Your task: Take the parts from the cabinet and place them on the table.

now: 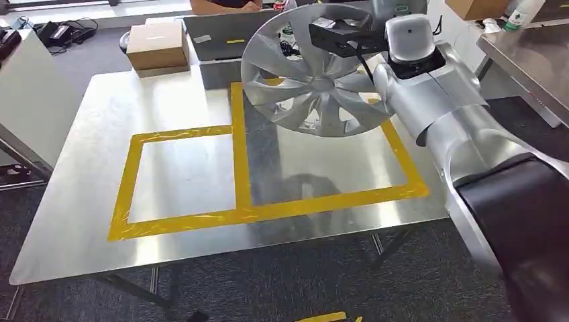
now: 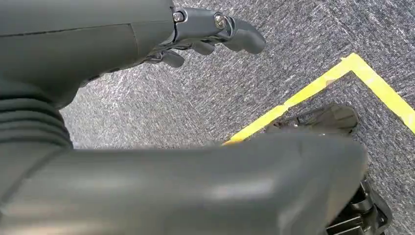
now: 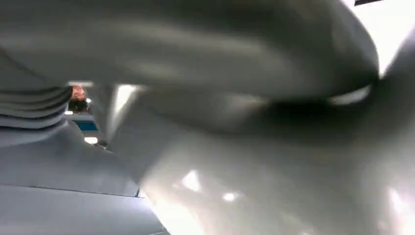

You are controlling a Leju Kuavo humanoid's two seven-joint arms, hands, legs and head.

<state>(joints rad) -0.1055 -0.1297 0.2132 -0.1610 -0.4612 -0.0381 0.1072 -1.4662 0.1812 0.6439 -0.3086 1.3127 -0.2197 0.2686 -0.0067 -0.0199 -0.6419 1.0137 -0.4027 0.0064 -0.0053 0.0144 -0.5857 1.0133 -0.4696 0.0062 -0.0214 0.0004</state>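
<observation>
Lowering the wheel cover [image 1: 312,84] was the step in hand, and you did best to bring it down level and slowly into the right-hand box of the yellow tape [image 1: 236,168], letting go only once its rim sat on the steel table [image 1: 80,201] — a tilted drop could set it rolling. In the head view the cover hung tilted in the upper middle of the frame, above the far side of that taped box and apart from the tabletop, its reflection showing on the steel below it. Your right arm reached in from the lower right, bent toward the upper middle, and the right hand [image 1: 339,37] sat at the cover's upper edge, carrying it; how the fingers lay around the rim I could not tell. A cardboard box [image 1: 158,45] stood at the upper left, beyond the table's far edge.

In the left wrist view your left hand [image 2: 215,32] hung over grey carpet at the top of the frame, fingers loosely curled and holding nothing.

In the right wrist view a blurred silver surface lay close against the lens — I judged it the cover, with the grip itself hidden.
</observation>
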